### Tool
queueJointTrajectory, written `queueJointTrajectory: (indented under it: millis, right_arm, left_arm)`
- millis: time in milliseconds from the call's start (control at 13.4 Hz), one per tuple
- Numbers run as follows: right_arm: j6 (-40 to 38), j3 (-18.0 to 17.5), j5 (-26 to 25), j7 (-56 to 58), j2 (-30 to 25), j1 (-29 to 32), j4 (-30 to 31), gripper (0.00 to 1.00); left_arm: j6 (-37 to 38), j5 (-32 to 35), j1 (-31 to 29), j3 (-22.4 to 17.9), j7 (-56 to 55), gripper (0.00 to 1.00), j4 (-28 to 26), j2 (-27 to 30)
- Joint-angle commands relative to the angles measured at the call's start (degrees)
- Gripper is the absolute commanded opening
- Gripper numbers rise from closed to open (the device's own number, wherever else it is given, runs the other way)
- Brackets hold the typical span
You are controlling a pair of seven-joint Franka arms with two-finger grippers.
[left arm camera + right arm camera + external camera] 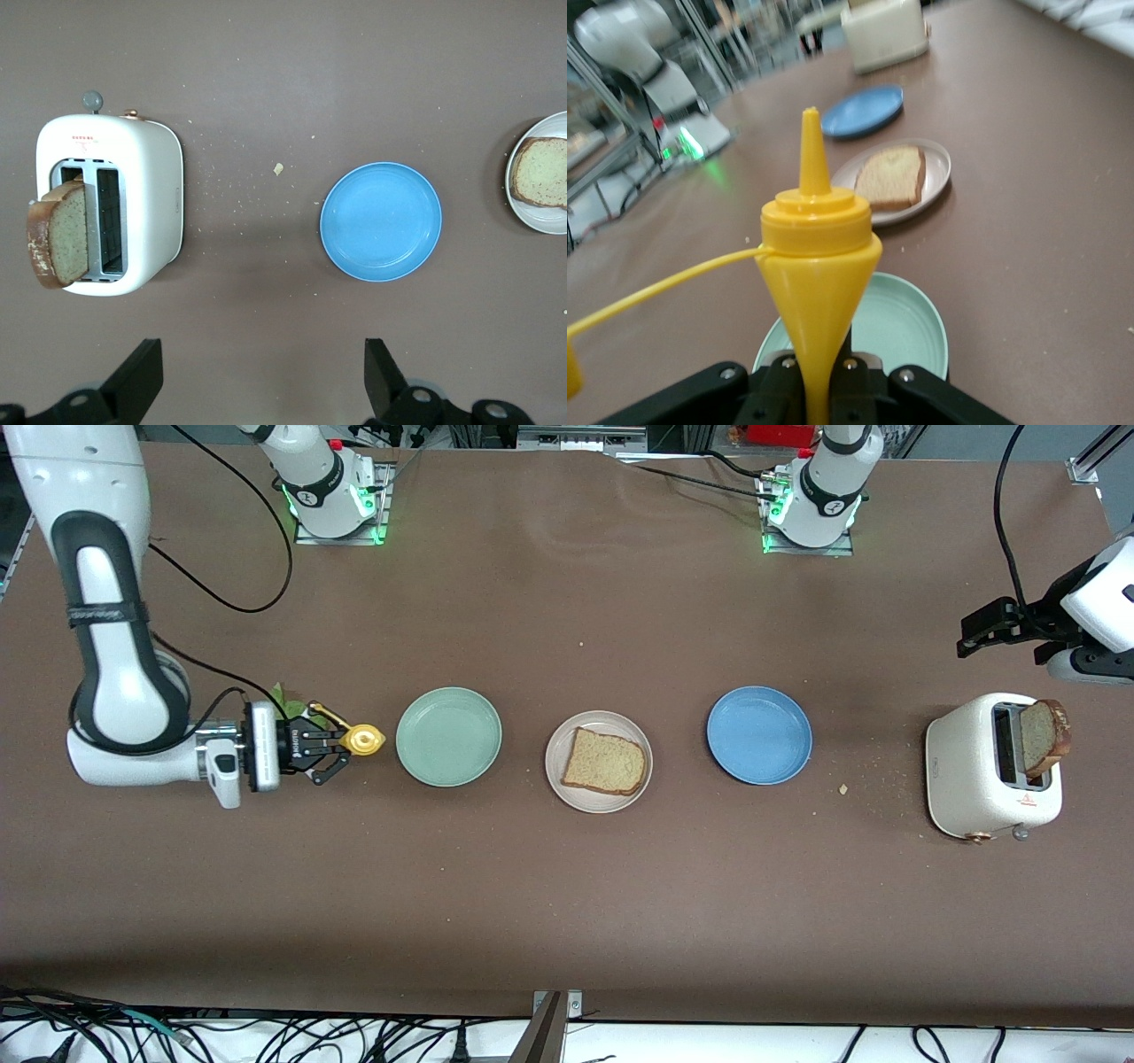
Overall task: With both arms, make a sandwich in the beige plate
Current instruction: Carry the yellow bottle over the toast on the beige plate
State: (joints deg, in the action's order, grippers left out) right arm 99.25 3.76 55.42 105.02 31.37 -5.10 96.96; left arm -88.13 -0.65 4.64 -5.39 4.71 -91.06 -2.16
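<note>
The beige plate [599, 804] sits mid-table with one bread slice [604, 762] flat on it. A second slice [1044, 737] stands in the white toaster [974, 779] at the left arm's end. A bit of green lettuce [285, 701] peeks out by the right wrist. My right gripper [335, 746] is shut on a yellow squeeze bottle [361, 738], nozzle toward the mint-green plate [448, 736]; the right wrist view shows the bottle [819, 257] in the gripper [818, 390]. My left gripper [979, 629] is open and empty, up over bare table by the toaster [151, 204].
A blue plate [759, 735] lies between the beige plate and the toaster. Crumbs are scattered on the table near the toaster. The left wrist view shows the blue plate [381, 221] and the beige plate's rim [514, 190]. Cables run along the table's near edge.
</note>
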Motion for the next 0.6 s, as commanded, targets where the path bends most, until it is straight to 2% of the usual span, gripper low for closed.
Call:
queueJointTrajectory:
  millis: [0,149,372,521]
  right_arm:
    - [3.9,0.3,-7.5,-10.4,-1.3,-5.7,-3.1,0.0]
    - [5.5,0.4,-13.1,-19.0,-1.2,-9.7,-6.2,0.0]
    - [5.9,0.3,-26.7,-34.5,-0.8,-16.0,-12.7,0.0]
    - [6.0,0.4,-33.6,-42.7,-0.6,-19.9,-14.4,0.0]
  left_arm:
    - [-0.1,0.7,-0.9,0.8,-0.3,1.0,-1.0,1.0]
    - [-0.2,0.7,-0.9,0.8,-0.3,1.0,-0.9,0.9]
    - [-0.2,0.7,-0.9,0.8,-0.3,1.0,-0.6,0.9]
    - [-0.2,0.7,-0.9,0.8,-0.3,1.0,-0.6,0.9]
